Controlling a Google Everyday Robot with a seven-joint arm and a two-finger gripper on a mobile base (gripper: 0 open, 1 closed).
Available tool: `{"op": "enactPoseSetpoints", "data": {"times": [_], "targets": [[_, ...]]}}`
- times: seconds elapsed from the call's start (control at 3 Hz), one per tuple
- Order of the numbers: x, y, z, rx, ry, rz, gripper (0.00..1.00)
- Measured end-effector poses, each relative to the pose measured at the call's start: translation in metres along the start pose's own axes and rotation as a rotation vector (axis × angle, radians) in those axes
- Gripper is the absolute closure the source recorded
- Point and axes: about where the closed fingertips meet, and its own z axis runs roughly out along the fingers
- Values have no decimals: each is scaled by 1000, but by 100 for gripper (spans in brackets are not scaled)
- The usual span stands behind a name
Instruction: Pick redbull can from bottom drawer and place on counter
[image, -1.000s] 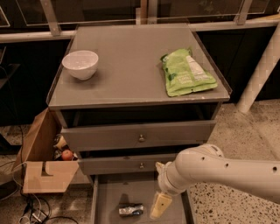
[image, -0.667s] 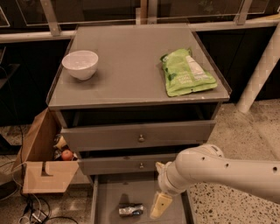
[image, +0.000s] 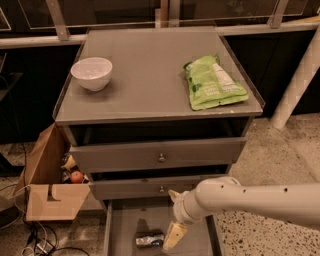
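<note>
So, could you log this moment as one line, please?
gripper: over bottom drawer, beside redbull can | redbull can: lying in drawer, not held | counter: white bowl, green bag

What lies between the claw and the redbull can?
Only bare floor of the bottom drawer, in the camera view; the claw hangs just right of the redbull can.

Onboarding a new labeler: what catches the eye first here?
The white arm reaches in from the right, its gripper low over the open bottom drawer, just right of the redbull can lying there. On the counter, a white bowl sits left, a green snack bag right.
</note>
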Motion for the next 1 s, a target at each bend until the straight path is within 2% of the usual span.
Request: {"op": "enactPoseSetpoints", "data": {"times": [0.33,0.67,1.0], "targets": [[1,1,5,-7,-4,1,0],[8,12,23,-26,12,24,0],[22,16,49,-19,41,17,0]]}}
